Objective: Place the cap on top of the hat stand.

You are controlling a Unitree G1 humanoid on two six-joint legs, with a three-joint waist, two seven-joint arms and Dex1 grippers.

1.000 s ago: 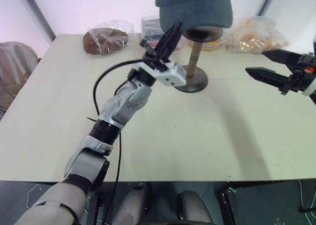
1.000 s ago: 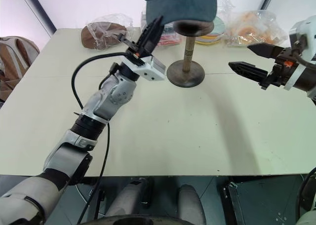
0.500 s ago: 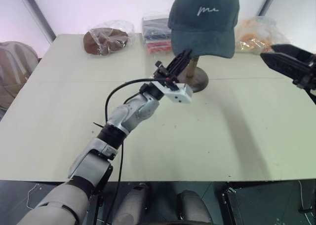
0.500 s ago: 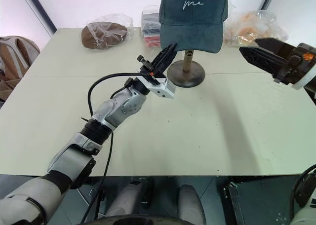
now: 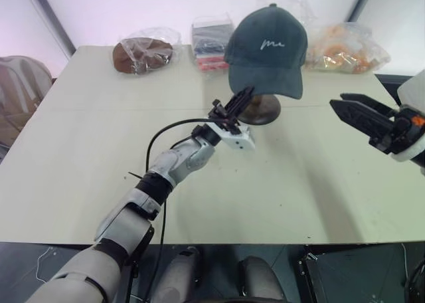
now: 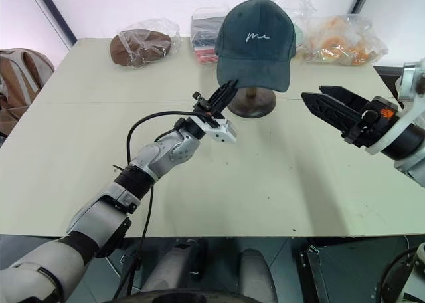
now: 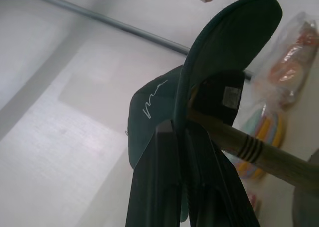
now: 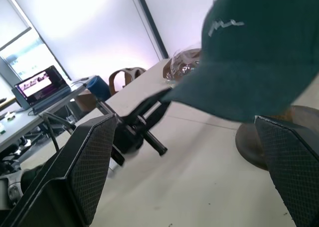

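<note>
- left gripper (image 5: 244, 97) has its fingers pinched together on the edge of the cap's brim, tips pointing up toward the stand
- right gripper (image 6: 327, 102) is wide open, holding nothing, off to the right of the stand and apart from it
- one teal cap (image 6: 255, 42), sitting on the one hat stand (image 6: 252, 102); it hides the stand's top, only the base and a bit of post show
- behind on the table (image 5: 80, 150): one brown cap in clear plastic (image 5: 141, 52), a stack of folded stuff (image 5: 210, 42), and an orange bagged item (image 5: 345, 45)
</note>
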